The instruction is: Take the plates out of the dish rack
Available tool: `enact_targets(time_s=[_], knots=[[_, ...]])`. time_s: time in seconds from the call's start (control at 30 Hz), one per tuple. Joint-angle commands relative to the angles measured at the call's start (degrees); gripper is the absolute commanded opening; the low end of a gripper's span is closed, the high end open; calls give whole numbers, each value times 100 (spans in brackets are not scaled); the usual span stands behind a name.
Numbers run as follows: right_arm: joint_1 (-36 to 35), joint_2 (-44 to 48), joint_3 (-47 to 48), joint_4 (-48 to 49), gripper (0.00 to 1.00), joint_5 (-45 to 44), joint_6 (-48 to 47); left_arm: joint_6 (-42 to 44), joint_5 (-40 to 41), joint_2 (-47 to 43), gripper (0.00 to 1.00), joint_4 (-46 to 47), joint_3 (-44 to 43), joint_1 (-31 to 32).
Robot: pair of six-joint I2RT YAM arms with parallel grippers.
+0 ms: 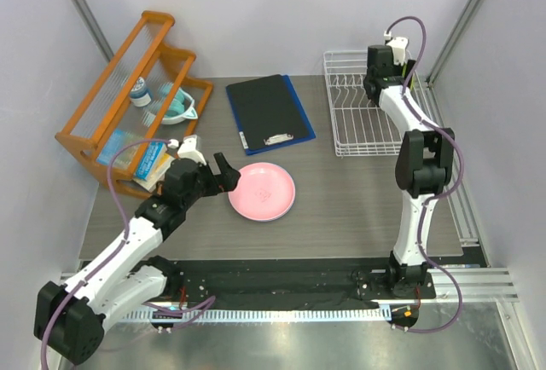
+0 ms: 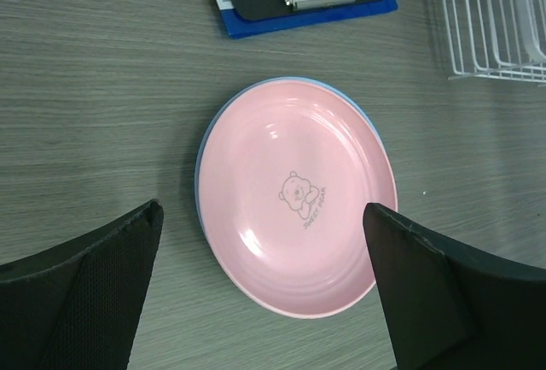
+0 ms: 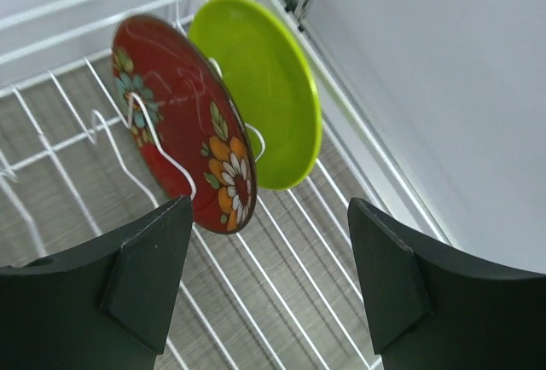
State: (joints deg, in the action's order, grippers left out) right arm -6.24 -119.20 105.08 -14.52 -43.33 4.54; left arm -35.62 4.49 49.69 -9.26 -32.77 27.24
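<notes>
The pink plate lies flat on the table, stacked on the light blue plate, whose rim shows at its edge. My left gripper is open and empty just left of the stack; in its wrist view the plate lies between the spread fingers. The dark red patterned plate and the lime green plate stand upright between the prongs of the white dish rack. My right gripper is open and empty, hovering above the rack near these two plates.
A blue-edged black clipboard lies behind the pink plate. An orange wooden shelf with a teal bowl and small items stands at the back left. Grey walls close in on both sides.
</notes>
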Motion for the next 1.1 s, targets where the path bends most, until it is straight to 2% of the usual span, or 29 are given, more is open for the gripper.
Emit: enact_targets(time_s=[0.0, 0.47, 0.8, 0.93, 0.97, 1.07], knots=[[237, -296, 627, 28, 78, 404, -190, 213, -27, 207, 99, 275, -194, -17], [378, -1386, 1638, -217, 76, 703, -357, 353, 17, 1192, 99, 785, -238, -17], [545, -1818, 2017, -288, 63, 1028, -243, 442, 52, 1385, 99, 899, -238, -17], [545, -1861, 2052, -279, 44, 1072, -330, 433, 52, 1517, 99, 899, -264, -17], [545, -1870, 2052, -288, 32, 1098, -348, 433, 43, 1561, 99, 1038, -256, -17], [554, -1844, 2017, -270, 13, 1204, -374, 433, 43, 1648, 99, 1084, -247, -17]])
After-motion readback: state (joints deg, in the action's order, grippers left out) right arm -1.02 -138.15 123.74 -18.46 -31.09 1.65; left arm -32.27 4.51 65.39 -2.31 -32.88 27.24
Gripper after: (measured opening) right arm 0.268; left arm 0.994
